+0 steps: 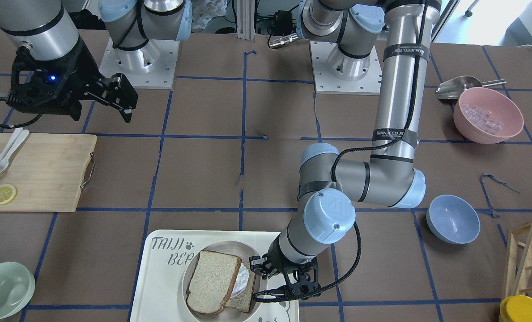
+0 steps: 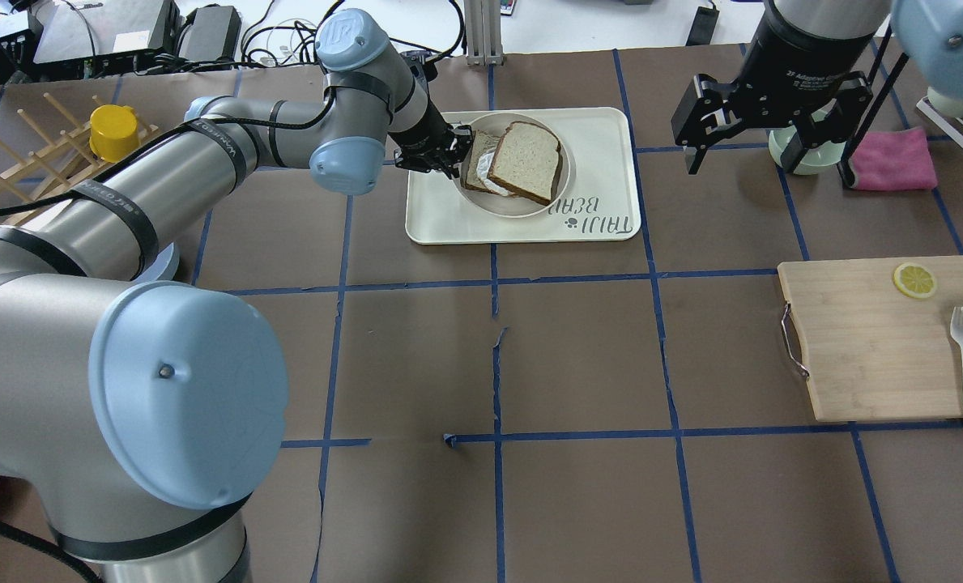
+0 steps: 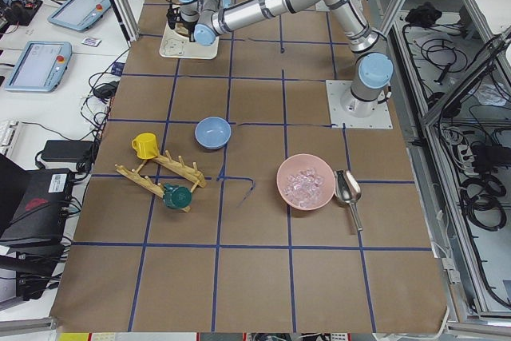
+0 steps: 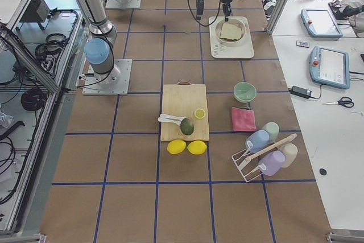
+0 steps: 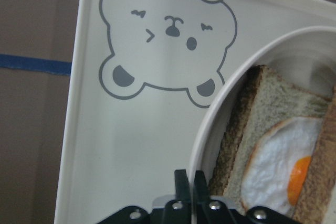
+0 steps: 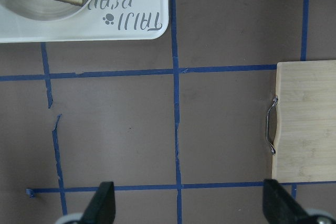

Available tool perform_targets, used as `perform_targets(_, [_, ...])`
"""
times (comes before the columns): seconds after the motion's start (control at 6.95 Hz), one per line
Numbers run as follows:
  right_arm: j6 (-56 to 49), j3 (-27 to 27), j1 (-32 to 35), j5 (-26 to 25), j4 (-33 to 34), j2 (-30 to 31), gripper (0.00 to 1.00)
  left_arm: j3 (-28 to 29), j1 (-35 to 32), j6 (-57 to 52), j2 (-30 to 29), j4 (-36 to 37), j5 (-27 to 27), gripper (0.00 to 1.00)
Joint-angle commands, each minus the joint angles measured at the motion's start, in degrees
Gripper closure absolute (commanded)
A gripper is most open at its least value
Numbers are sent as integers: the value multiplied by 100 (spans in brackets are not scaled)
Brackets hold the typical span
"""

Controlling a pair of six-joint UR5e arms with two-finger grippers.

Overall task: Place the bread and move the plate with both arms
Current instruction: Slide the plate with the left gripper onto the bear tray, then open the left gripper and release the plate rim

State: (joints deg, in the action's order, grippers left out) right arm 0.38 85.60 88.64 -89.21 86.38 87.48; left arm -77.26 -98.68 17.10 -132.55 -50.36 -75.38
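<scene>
The bread (image 1: pixel 212 281) lies tilted on a smaller slice with a fried egg (image 5: pixel 273 171) in the plate (image 1: pixel 223 246). The plate stands on the "TAIJI BEAR" tray (image 1: pixel 158 286). Bread (image 2: pixel 527 158) and plate (image 2: pixel 521 212) also show in the overhead view. My left gripper (image 2: pixel 454 154) is at the plate's left rim. In the left wrist view its fingers (image 5: pixel 181 179) are pinched together on the plate's rim (image 5: pixel 220 108). My right gripper (image 2: pixel 764 166) hangs wide open and empty above the table, to the right of the tray (image 2: pixel 449 219); its fingers (image 6: pixel 105 205) stand far apart.
A wooden cutting board (image 2: pixel 870 340) with a lemon slice, avocado and white cutlery lies at the right. A pale green bowl (image 1: pixel 2 288) and pink cloth (image 2: pixel 894 158) sit behind my right gripper. A blue bowl (image 1: pixel 453 219), pink bowl (image 1: pixel 487 115) and wooden rack (image 2: pixel 36 154) are on my left side.
</scene>
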Motion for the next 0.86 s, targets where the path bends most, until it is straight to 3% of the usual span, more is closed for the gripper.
perform_targets(0.0, [6,0,-5,0,19,-3,0,-8,41,13,-78,0,5,100])
perform_targets(0.29, [-3,0,-5,0,2,-3,0,-52,103,47,-78,-8,5,100])
perform_targets(0.43, [-12,0,-5,0,2,-3,0,-52,103,82,-78,-9,-21,67])
perform_targets(0.58, [-29,0,-5,0,28,-3,0,-52,103,92,-69,-9,-12,1])
perform_targets(0.72, [-29,0,-5,-9,19,-3,0,-61,103,74,35,-35,-38,0])
